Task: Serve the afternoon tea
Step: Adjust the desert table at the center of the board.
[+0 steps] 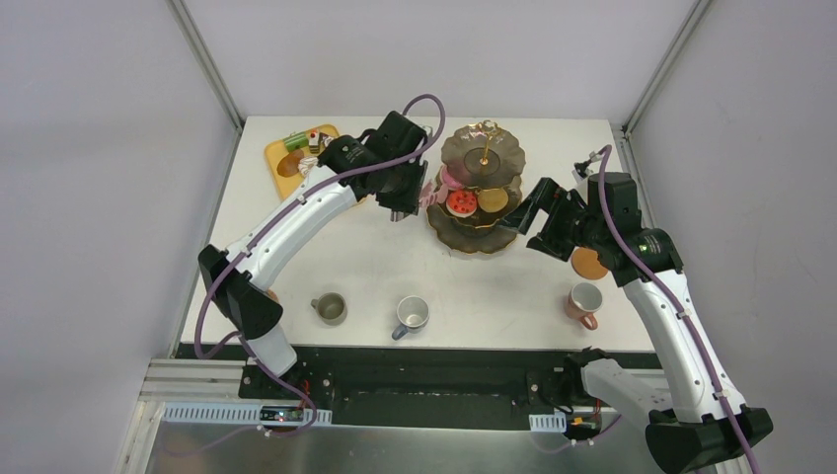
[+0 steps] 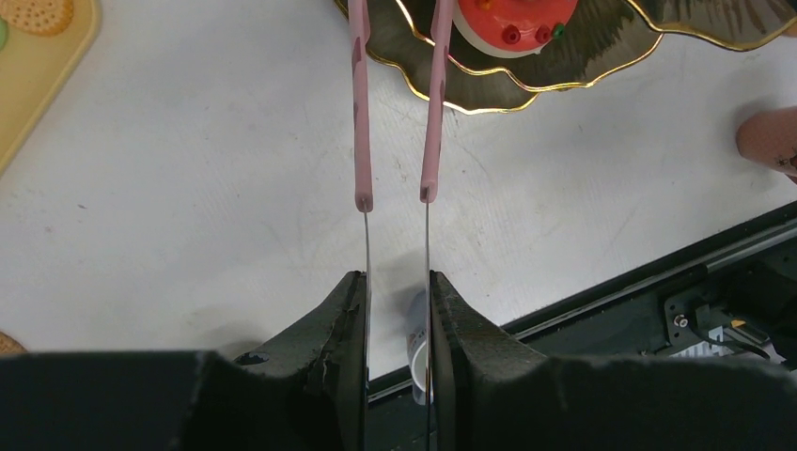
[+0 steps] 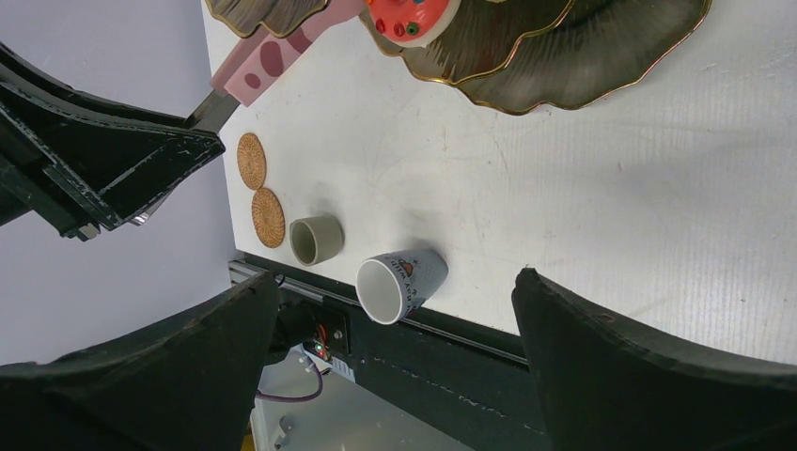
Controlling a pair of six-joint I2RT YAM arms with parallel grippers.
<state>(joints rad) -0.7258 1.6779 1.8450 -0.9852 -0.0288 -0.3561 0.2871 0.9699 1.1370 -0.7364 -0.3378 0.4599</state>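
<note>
Left gripper point(image 2: 397, 282): fingers part-closed, clamped from both sides on the thin metal blades of the pink-handled tongs point(image 2: 359, 113).
Tongs: the two pink arms run nearly parallel with a narrow gap, out over the lowest rim of the three-tier stand point(image 2: 583, 47); their tips pass out of the left wrist view.
Red doughnut point(image 2: 507, 19): on a lower tier, just beside the right tong arm, outside the gap; whether it touches cannot be told.
Right gripper point(image 3: 395, 282): fingers spread wide, holding nothing, poised close to the stand's right side.
Mugs: olive mug point(image 1: 331, 308) and grey-blue mug point(image 1: 412, 314) near the table's front edge; pink mug point(image 1: 584, 301) further right, next to a brown coaster point(image 1: 589, 263).
Yellow-orange tray point(image 1: 296, 158): far-left corner, behind the left arm.
</note>
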